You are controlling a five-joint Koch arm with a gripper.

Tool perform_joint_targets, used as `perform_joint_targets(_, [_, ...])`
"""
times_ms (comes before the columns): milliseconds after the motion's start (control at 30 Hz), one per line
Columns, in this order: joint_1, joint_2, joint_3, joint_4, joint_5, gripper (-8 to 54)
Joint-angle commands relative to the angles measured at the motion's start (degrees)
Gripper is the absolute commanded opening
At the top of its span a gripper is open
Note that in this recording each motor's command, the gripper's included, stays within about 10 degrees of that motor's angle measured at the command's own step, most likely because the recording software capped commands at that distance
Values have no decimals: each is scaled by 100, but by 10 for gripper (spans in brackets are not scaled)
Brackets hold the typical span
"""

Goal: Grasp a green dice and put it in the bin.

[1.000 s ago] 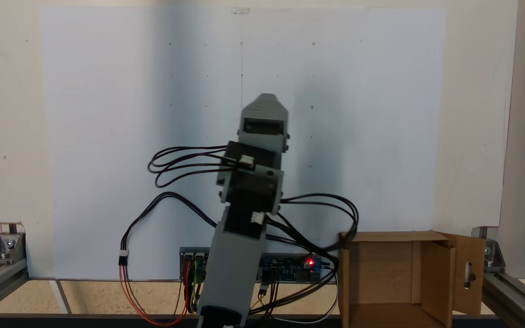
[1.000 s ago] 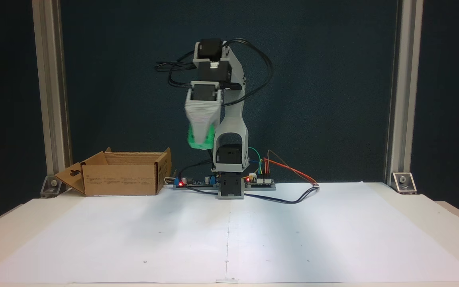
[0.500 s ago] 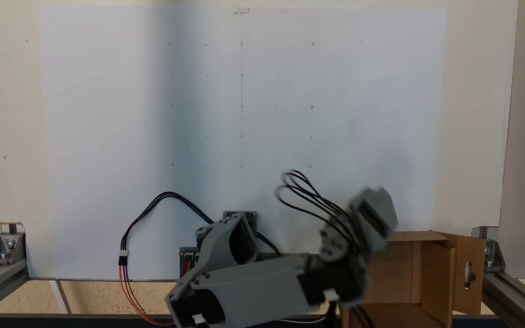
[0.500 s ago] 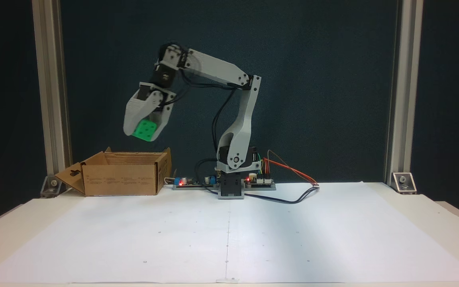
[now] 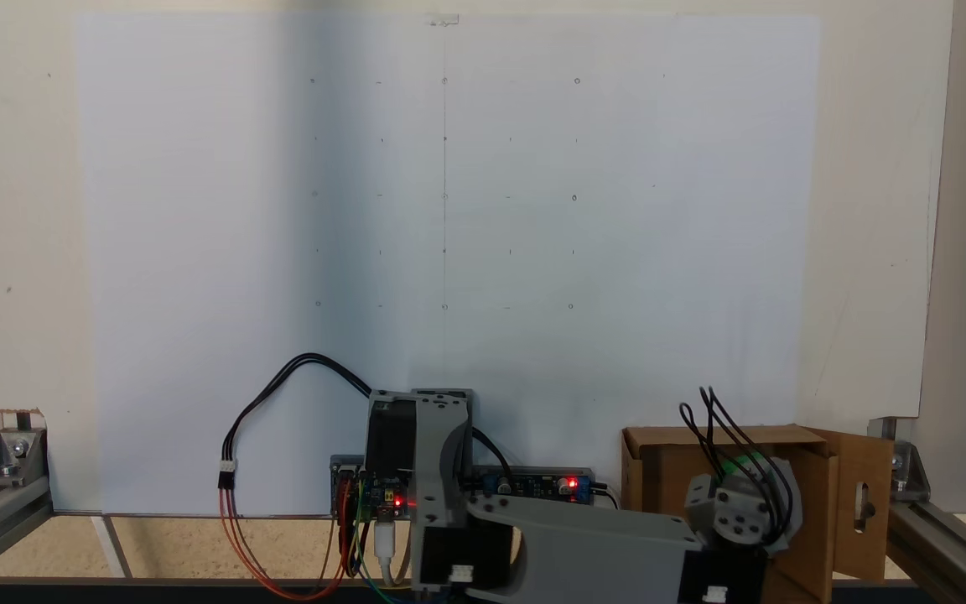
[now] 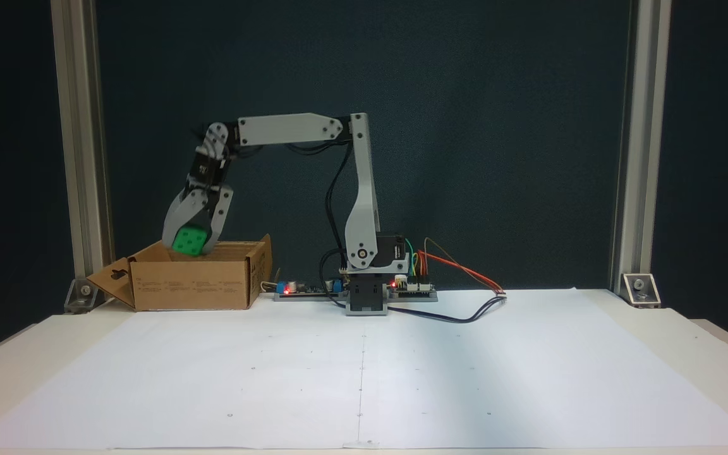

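Since a second ago I swung from centre over the bin; my gripper clamped the green dice at its rim; release was due.

In a fixed view the wrist covers nearly all of the green dice, and the bin runs off the bottom edge. Its floor is perhaps bare; unclear.

gripper — clamps green dice | over bin rim
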Motion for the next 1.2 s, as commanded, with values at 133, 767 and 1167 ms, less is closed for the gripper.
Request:
perform_joint_targets(133, [501, -492, -158, -185, -861, 116])
perform_joint_targets(767, [976, -272, -62, -299, -993, 397])
perform_joint_targets(1167, [-589, 1169, -334, -439, 1255, 410])
